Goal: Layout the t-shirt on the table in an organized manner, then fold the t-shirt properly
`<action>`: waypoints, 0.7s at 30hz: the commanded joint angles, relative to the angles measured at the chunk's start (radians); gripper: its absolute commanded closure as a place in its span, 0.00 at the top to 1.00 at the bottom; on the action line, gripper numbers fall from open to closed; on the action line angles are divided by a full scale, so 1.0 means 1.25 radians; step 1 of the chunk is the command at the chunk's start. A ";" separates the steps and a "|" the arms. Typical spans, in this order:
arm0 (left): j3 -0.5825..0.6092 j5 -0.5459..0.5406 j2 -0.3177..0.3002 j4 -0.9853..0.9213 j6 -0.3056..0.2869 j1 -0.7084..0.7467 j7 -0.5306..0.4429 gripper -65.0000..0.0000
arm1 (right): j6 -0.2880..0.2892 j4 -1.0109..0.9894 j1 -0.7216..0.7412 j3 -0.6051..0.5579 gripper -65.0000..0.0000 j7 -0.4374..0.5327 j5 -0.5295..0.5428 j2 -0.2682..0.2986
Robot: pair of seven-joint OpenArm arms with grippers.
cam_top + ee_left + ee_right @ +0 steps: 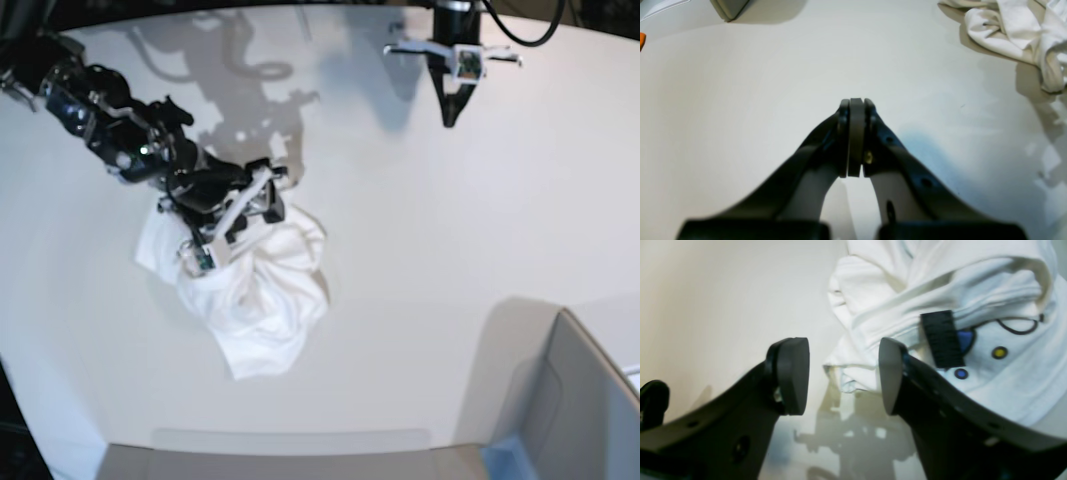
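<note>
T-shirt (255, 300) lies crumpled in a heap on the tabletop (420, 250) — not spread, no fold begun. Right claw (843, 376) gapes wide, empty, well above the heap. Left claw (856, 136) pressed closed, empty, well apart from the t-shirt.

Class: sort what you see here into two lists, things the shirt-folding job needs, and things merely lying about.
Needed:
t-shirt, crumpled
table
right gripper, open above the t-shirt
left gripper, shut, away from it

Lying about:
grey box at the table corner
</note>
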 commanded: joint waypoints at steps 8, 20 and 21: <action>0.005 0.005 0.002 0.015 0.003 0.005 -0.021 0.00 | 0.004 0.009 0.010 0.031 0.52 0.021 -0.016 0.007; 0.005 0.005 0.002 0.015 0.003 0.005 -0.021 0.00 | 0.107 0.009 -0.079 0.159 0.52 0.023 -0.008 -0.036; 0.005 0.005 0.001 0.015 0.003 0.005 -0.021 0.00 | 0.204 0.009 -0.085 0.159 0.52 0.024 -0.009 -0.038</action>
